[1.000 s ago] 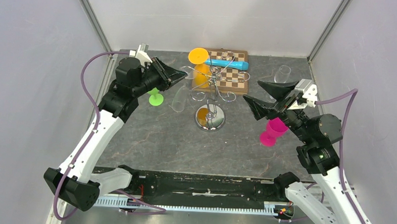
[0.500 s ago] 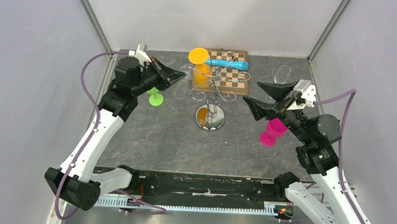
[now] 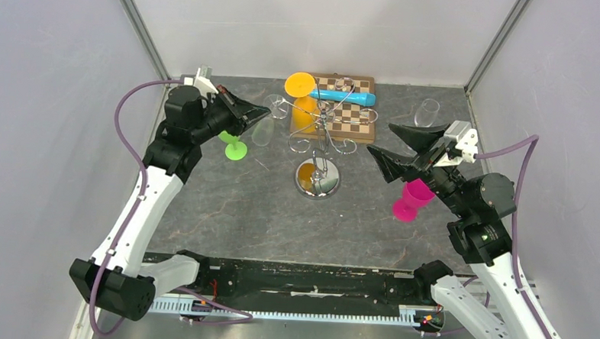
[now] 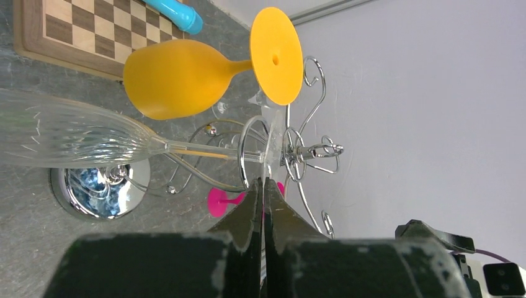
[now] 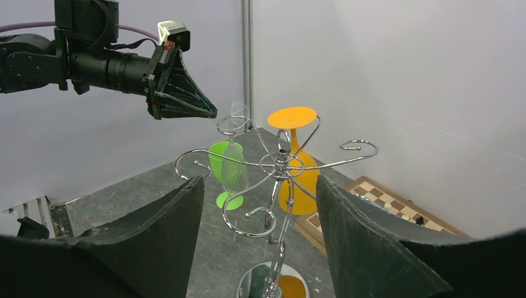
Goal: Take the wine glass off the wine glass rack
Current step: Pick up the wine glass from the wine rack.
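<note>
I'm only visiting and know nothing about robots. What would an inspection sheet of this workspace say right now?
Surface: dark grey table top, stone-patterned.
Job's things: wine glass rack upright mid-table; clear wine glass hanging bowl-down at its left side; cannot tell whether it is free of the wire.
Clutter: orange glass on the rack; green glass, pink glass, second clear glass, chessboard with blue tube.
Hands: left hand shut on the clear wine glass's foot; right hand open, empty, beside the rack.
Cables: a purple cable loops off each arm.
Surroundings: pale walls.
</note>
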Controlling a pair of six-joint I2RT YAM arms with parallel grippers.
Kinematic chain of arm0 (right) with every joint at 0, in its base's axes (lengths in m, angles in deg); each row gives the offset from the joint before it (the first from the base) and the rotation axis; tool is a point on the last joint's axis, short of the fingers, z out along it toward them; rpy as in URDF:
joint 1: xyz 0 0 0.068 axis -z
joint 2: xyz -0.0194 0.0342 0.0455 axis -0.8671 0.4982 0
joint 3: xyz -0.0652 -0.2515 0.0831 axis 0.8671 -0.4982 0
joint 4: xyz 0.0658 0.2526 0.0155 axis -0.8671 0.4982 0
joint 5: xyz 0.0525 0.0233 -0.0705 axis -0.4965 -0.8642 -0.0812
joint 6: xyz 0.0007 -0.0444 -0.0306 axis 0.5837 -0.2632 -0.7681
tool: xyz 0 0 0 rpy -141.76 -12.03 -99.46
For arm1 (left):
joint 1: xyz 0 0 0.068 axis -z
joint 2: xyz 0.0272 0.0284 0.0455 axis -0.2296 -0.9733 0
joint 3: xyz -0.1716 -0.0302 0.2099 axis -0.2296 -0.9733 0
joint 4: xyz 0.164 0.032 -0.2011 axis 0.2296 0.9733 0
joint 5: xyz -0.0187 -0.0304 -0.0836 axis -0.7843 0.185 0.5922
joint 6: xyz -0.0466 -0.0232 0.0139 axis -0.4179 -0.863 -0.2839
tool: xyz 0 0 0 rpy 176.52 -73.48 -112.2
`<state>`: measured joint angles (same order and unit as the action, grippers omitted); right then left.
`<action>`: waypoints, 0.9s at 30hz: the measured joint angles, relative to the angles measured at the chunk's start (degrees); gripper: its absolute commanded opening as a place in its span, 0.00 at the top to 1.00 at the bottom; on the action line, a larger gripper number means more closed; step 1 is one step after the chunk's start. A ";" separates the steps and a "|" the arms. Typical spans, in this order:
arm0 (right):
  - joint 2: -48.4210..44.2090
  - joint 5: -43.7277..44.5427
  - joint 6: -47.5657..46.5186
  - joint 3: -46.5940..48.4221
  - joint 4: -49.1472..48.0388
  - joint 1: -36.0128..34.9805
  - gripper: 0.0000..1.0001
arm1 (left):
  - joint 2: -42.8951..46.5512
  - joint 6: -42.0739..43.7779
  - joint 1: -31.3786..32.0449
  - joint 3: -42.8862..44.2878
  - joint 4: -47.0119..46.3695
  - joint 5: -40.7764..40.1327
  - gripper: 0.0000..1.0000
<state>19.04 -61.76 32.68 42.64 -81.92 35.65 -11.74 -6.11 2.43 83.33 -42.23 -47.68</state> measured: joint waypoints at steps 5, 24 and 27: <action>-0.02 0.00 0.00 0.00 0.00 0.00 0.31 | 0.00 -0.22 -1.84 0.00 -0.26 1.66 0.98; -0.22 0.02 -0.44 -0.76 -0.24 -0.17 0.31 | -6.82 -4.76 -2.25 2.25 -7.15 9.73 0.98; -0.22 0.02 -0.46 -0.76 -0.26 -0.31 0.31 | -6.82 -4.79 -2.25 2.60 -7.76 10.75 0.98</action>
<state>18.82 -61.74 32.22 41.87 -82.19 35.34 -18.56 -10.90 0.18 85.93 -49.99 -36.93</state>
